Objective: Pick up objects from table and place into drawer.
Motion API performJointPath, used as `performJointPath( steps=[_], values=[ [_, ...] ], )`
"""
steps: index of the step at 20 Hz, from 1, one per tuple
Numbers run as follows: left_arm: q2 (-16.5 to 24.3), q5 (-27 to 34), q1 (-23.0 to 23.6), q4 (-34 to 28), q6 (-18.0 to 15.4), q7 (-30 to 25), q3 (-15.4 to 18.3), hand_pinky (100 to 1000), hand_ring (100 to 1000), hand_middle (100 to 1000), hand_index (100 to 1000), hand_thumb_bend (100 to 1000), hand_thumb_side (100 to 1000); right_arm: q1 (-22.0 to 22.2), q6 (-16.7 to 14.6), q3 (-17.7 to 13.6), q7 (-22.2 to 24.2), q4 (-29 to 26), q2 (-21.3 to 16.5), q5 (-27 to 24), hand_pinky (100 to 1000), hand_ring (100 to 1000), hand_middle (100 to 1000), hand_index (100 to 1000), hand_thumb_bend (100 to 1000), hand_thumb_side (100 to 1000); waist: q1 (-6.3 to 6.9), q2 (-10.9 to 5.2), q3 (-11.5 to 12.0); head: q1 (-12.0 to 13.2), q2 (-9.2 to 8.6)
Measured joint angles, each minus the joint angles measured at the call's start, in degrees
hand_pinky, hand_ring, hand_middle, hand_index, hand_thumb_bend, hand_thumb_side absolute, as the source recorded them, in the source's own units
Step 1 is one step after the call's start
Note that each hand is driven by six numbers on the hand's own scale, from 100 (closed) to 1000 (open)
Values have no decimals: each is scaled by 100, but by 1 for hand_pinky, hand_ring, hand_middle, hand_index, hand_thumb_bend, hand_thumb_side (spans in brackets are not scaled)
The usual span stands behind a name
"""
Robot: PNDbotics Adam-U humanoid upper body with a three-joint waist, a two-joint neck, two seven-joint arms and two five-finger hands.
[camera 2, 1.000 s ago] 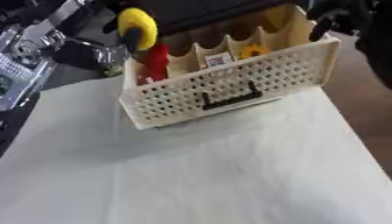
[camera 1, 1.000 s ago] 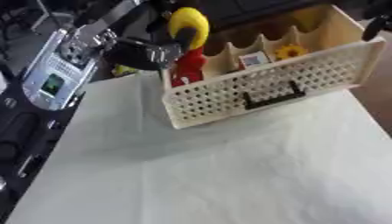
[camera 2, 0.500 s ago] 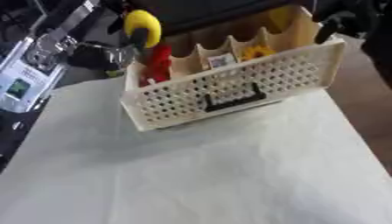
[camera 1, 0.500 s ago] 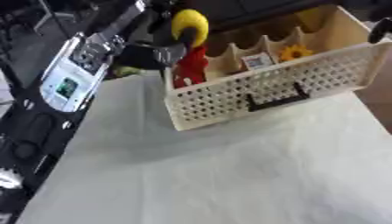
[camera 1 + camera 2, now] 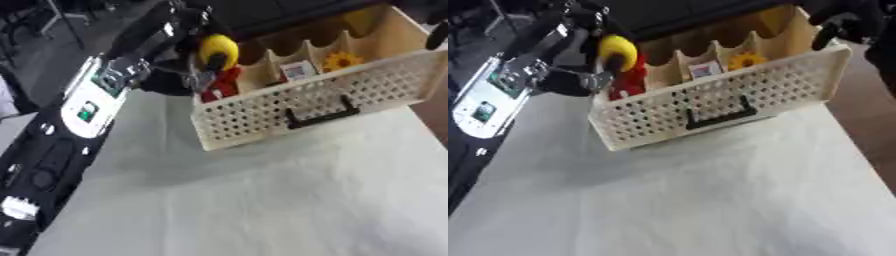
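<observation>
Left hand [image 5: 179, 80] sits at the drawer's [image 5: 350, 95] left end, fingers apparently curled by a yellow toy [image 5: 219, 65] above the end compartment, where a separate red object lies; whether it actually grips is unclear. The toy looks light, rigid plastic. Right hand [image 5: 842, 27] is too blurred to judge.
</observation>
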Motion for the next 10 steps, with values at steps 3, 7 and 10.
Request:
performJointPath(
  steps=[3,7,10],
  values=[
    [-2,261,24,-52,-117,-343,-31,621,821,815,929,100,482,27,8,-16,-8,0,1,0,437,565,193,453,100,1000,0,0,-2,-2,2],
    [-2,336,25,-136,-126,-392,-26,718,887,856,959,100,470,43,10,-31,-10,0,3,0,437,565,193,453,100,1000,0,0,-17,-5,2],
    [-2,294,28,-160,-126,-302,-23,711,878,849,951,100,461,44,16,-31,-19,0,4,0,437,565,193,453,100,1000,0,0,-19,-8,2]
  ],
)
